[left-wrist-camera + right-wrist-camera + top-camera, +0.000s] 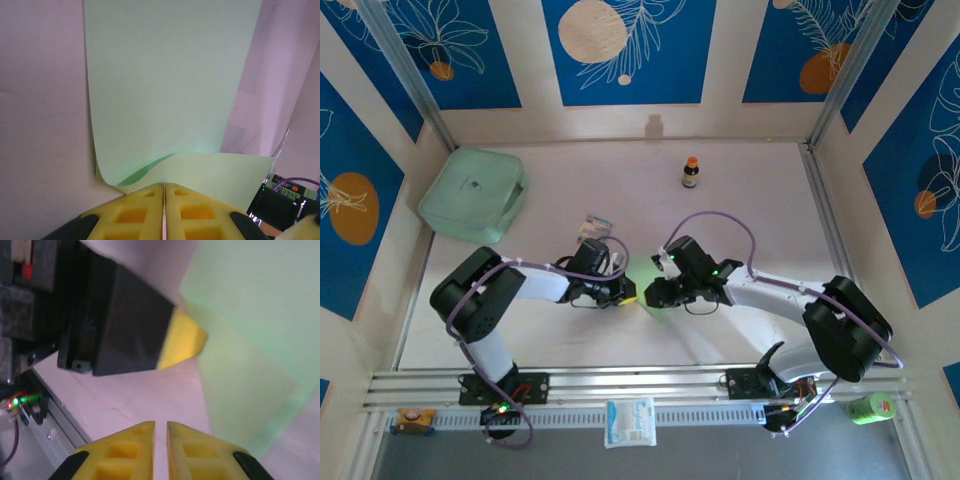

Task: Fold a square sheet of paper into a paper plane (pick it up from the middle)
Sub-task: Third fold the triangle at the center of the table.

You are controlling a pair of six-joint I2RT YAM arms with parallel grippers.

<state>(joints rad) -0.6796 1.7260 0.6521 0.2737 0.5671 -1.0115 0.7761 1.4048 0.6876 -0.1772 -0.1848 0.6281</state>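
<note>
**Operator:** What containers were on the worktop (760, 215), and what was in them?

**Spotter:** You had a mint-green box (472, 193) at 10 o'clock, close to the left wall. Its lid was down, so I couldn't tell you what it held. A small bottle (691, 173) stood upright at 12 o'clock with its orange cap on. A striped packet (593, 228) lay flat just off 11 o'clock from your left tool (628, 296).

**Operator:** And the paper?

**Spotter:** The square sheet of paper (165, 90) lay at the middle of the worktop, between your two tools. Most of it was flat. Its near edge curled up off the surface and met the tips of your left tool. That tool was nearly closed, its yellow fingers (135, 212) slightly apart. I couldn't tell whether the curled edge was pinched or only pushed up.

**Operator:** My right tool?

**Spotter:** Your right tool (647, 297) sat low at the sheet's 3 o'clock side, facing the left one. Its fingers (135, 450) were almost together, with a thin slit between them and nothing in it. From its wrist camera, the left tool's yellow tip touched the sheet's edge.

**Operator:** How much room did I have?

**Spotter:** You had bare worktop from the sheet out to the right wall at 3 o'clock, and more at 12 o'clock up to the bottle. At 6 o'clock, open surface ran to the metal rail (650, 385) along the near edge. The packet and box crowded the 10-to-11 o'clock side.
</note>
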